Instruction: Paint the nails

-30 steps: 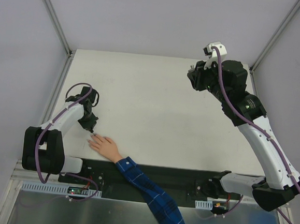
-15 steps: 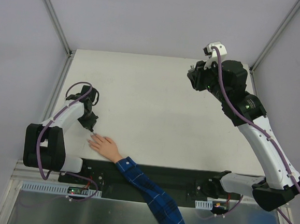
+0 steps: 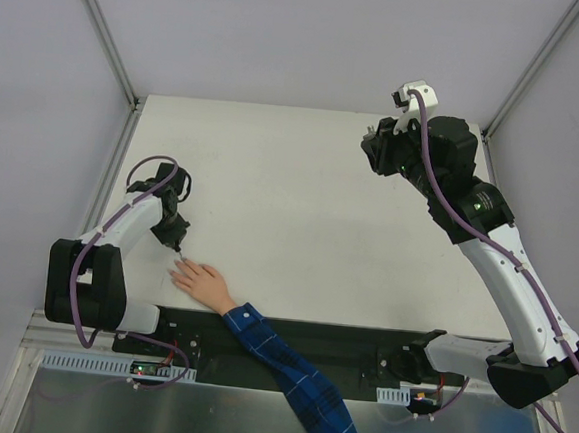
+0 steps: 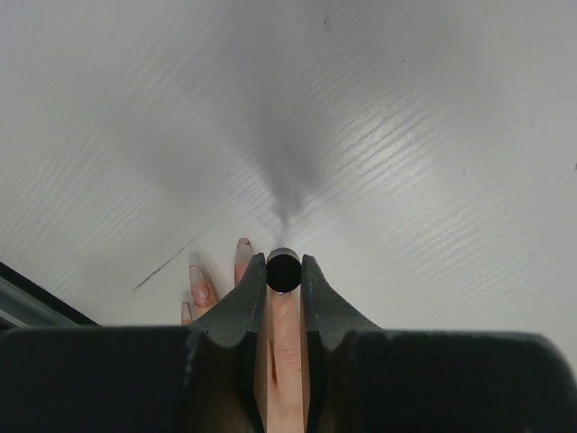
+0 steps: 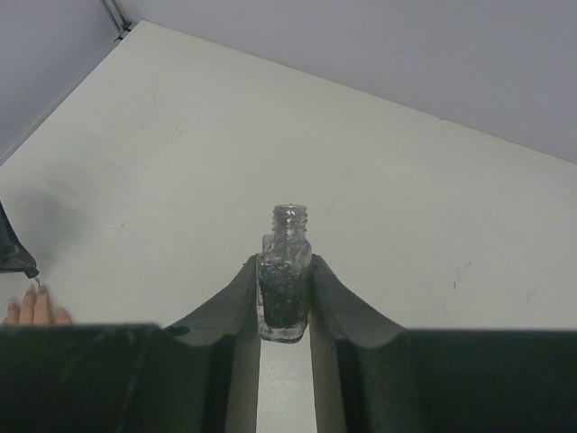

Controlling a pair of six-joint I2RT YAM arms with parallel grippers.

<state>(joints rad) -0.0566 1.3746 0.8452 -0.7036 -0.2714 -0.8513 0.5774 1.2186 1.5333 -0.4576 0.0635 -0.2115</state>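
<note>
A pale hand [image 3: 202, 281] with spread fingers lies on the table near the front left, its arm in a blue plaid sleeve [image 3: 287, 372]. My left gripper [image 3: 175, 239] is shut on a black brush cap [image 4: 283, 271] and holds it right over one fingertip. That finger [image 4: 287, 343] shows between the jaws, with other nails [image 4: 200, 287] to the left. My right gripper [image 3: 375, 149] is raised at the back right, shut on a small open glass bottle [image 5: 285, 271] of dark polish. The hand's fingertips [image 5: 30, 307] show at the left edge of the right wrist view.
The white table [image 3: 300, 207] has metal frame rails [image 3: 103, 31] at its back corners. A black strip [image 3: 340, 341] with the arm bases runs along the near edge.
The left gripper has shifted slightly away from the hand's fingertips. The right arm has not moved.
</note>
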